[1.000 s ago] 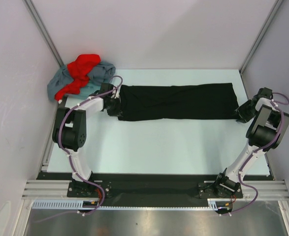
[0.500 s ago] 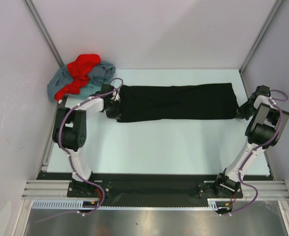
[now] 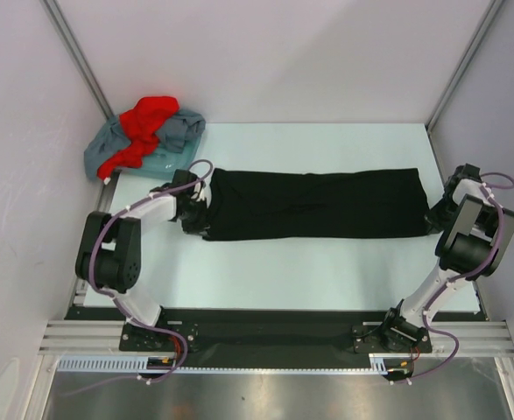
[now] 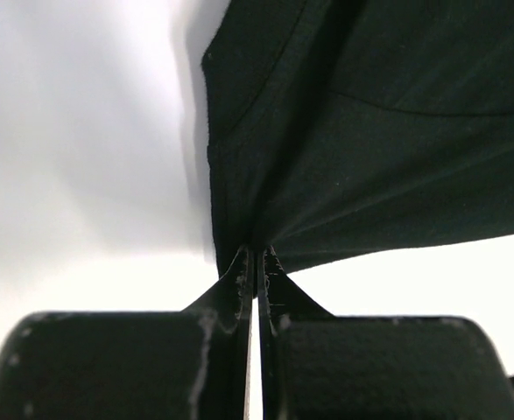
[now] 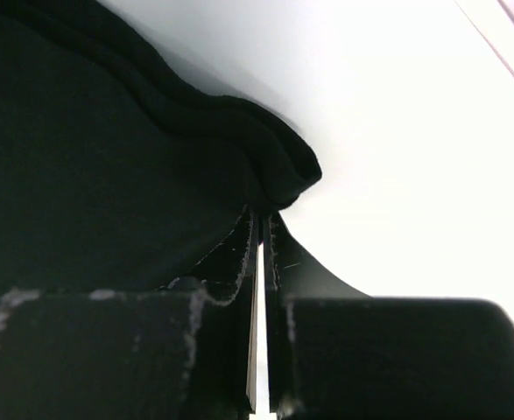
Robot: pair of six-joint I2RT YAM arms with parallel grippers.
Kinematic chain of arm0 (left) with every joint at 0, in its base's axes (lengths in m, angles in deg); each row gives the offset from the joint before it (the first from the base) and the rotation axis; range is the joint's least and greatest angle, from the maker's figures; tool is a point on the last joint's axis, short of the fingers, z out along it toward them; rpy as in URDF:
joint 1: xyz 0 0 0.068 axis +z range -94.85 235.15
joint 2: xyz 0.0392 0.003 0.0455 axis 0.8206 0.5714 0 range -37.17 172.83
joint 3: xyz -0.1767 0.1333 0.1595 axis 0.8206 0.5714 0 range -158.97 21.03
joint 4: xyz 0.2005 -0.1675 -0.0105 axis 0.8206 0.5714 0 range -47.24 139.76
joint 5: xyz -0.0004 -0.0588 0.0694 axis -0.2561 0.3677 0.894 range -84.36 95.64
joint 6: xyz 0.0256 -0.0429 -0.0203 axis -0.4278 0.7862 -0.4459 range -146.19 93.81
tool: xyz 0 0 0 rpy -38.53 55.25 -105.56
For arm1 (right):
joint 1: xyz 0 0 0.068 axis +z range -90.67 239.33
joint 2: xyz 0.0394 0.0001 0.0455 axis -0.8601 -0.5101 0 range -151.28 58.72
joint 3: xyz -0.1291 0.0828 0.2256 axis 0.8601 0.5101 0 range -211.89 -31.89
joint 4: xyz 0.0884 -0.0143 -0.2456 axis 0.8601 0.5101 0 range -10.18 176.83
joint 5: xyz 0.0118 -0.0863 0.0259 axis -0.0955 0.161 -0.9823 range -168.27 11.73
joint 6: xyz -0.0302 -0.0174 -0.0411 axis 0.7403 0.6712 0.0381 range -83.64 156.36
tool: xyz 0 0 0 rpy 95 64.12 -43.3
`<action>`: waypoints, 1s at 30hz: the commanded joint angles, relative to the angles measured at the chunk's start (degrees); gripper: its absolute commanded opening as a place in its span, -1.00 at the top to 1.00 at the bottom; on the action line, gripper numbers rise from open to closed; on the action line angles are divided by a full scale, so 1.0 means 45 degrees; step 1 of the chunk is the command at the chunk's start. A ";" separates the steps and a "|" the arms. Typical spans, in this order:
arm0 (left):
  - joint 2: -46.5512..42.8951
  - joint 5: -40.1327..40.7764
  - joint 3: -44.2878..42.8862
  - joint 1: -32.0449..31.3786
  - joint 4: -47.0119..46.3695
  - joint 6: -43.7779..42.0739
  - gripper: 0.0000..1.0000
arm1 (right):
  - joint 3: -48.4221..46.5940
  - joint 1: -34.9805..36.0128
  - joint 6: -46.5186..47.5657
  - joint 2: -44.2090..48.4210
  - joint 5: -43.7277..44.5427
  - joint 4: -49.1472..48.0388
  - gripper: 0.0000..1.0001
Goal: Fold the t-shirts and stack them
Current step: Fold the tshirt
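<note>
1. L jaws: pinched tight on left end of black shirt (image 3: 313, 203).
2. R jaws: pinched tight on its right end.
3. Shirt stretched long across surface (image 3: 309, 271), btwn arms.
4. Far-left corner: red shirt (image 3: 147, 121) heaped on grey-blue shirt (image 3: 183, 131).

Left gripper (image 4: 257, 255) clamped closed, right gripper (image 5: 262, 220) likewise, both arms stretched forward, low

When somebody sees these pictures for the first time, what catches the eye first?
A long black t-shirt lies stretched across the table, its ends pinched by the left gripper and the right gripper. In the far left corner, a red t-shirt lies crumpled on a grey-blue t-shirt.
</note>
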 commanded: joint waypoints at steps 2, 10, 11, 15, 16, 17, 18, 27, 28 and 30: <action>-0.1744 0.0787 0.1193 0.0101 0.0925 0.0778 0.99 | 0.0658 -0.0193 0.0575 0.0881 0.1284 0.0225 1.00; -0.4186 0.1979 0.1216 0.0101 0.1901 0.0956 0.13 | 0.0153 -0.0036 0.0109 0.2344 0.0450 0.1610 -0.13; -0.4402 0.1920 0.1021 0.0101 0.1902 0.0955 0.07 | -0.0371 0.0003 0.0010 0.2502 0.0309 0.1767 -0.21; -0.4485 0.0284 -0.0248 0.0101 0.0872 0.1149 -0.07 | -0.1956 0.0820 -0.0341 0.2815 -0.0527 0.2725 -0.45; -0.4308 -0.0107 -0.0366 0.0101 0.0557 0.1305 -0.07 | -0.2055 0.1113 -0.0477 0.2913 -0.0977 0.2590 -0.46; -0.4017 -0.1136 -0.0600 0.0101 0.0206 0.1442 -0.07 | -0.2094 0.1464 -0.0885 0.3223 -0.1175 0.2221 -0.46; -0.3724 -0.1611 -0.0718 0.0081 -0.0184 0.1598 -0.07 | -0.1824 0.1816 -0.1237 0.3477 -0.1641 0.1850 -0.46; 0.0280 -0.3919 -0.1909 0.0101 -0.3603 0.4623 -0.12 | 0.1301 0.8007 -0.5432 0.3969 -0.5784 -0.4848 -0.33; 0.0554 -0.3862 -0.2007 0.0101 -0.3741 0.4859 -0.12 | 0.1710 0.8823 -0.5672 0.3852 -0.5980 -0.5839 -0.29; 0.1277 -0.3435 -0.2222 0.0081 -0.3996 0.5405 -0.12 | 0.1637 0.9511 -0.5850 0.3385 -0.6312 -0.6083 -0.28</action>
